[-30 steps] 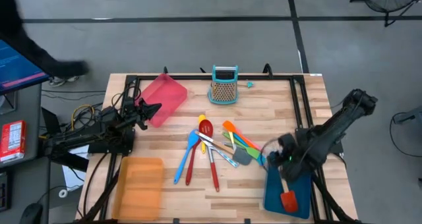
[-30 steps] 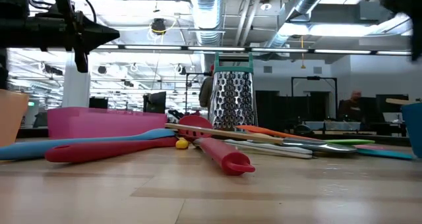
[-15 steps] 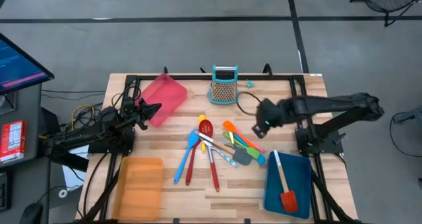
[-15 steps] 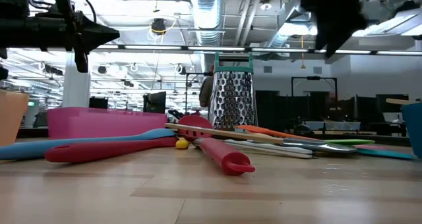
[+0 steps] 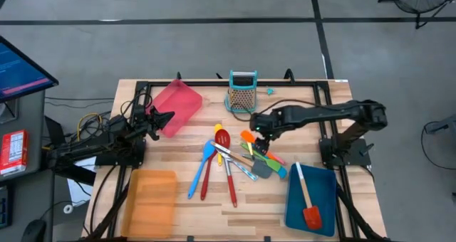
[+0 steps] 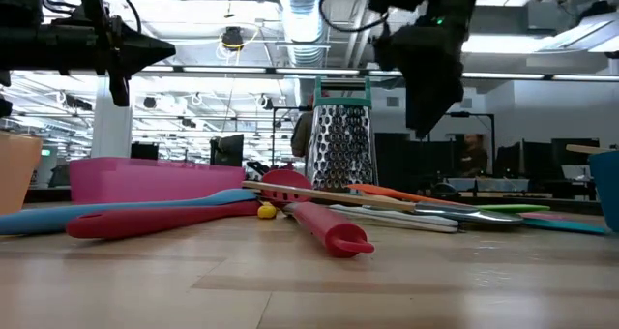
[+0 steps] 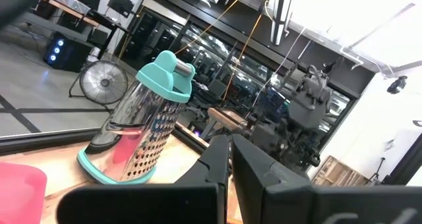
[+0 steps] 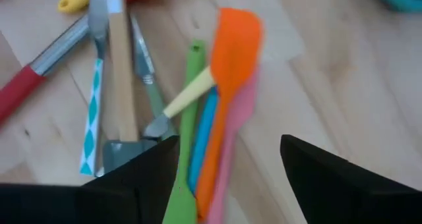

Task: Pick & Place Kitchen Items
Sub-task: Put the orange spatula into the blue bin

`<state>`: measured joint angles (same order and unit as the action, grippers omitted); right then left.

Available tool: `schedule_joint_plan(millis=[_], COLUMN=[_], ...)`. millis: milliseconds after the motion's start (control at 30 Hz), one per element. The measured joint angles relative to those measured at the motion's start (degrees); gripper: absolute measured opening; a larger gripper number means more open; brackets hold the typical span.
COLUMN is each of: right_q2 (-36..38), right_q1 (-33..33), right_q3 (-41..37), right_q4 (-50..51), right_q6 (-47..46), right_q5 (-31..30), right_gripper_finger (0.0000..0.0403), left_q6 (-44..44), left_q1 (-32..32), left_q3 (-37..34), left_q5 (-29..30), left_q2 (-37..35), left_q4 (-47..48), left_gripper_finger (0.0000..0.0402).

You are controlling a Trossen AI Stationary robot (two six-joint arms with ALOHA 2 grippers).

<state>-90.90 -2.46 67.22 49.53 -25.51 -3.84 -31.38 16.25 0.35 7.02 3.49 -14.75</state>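
Several slim utensils lie in a loose pile (image 5: 235, 156) at the table's middle: red spoon (image 5: 221, 137), blue spoon (image 5: 201, 167), orange spatula (image 5: 249, 139), silvery cutlery. In the right wrist view the orange spatula (image 8: 231, 59) lies on green (image 8: 188, 118), blue and pink ones. My right gripper (image 5: 258, 130) hangs open over the pile's far right part, touching nothing; it also shows in the right wrist view (image 8: 227, 171) and the low view (image 6: 426, 116). A red-bladed spatula (image 5: 308, 203) lies in the blue tray (image 5: 324, 188). My left gripper (image 5: 165, 117) waits shut beside the red tray (image 5: 178, 103).
The teal-framed grater (image 5: 242, 92) stands upright at the far middle, just beyond my right gripper. An orange tray (image 5: 151, 199) lies at the near left. Bare wood shows along the near edge between the orange and blue trays.
My right gripper has swung from above the blue tray at the near right toward the far edge and then toward the table's left, and has come down over the utensil pile. The red-bladed spatula lies still in the blue tray.
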Motion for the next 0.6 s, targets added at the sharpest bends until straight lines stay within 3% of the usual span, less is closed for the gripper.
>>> schedule_joint_plan(millis=[300,600], right_q2=[-8.23,-12.58], right_q1=[0.29,-4.12], right_q3=[0.0,0.0], right_q4=[-4.42,-6.75], right_q6=[2.17,9.11], right_q5=[2.57,2.94], right_gripper_finger=[0.0265,0.0265], left_q6=[0.0,0.0], left_q1=[0.0,0.0], left_q3=[-0.01,-0.01], left_q5=[0.01,-0.01], left_q2=[0.0,0.0], left_q4=[-0.34,-0.45], left_gripper_finger=[0.0002,0.0002])
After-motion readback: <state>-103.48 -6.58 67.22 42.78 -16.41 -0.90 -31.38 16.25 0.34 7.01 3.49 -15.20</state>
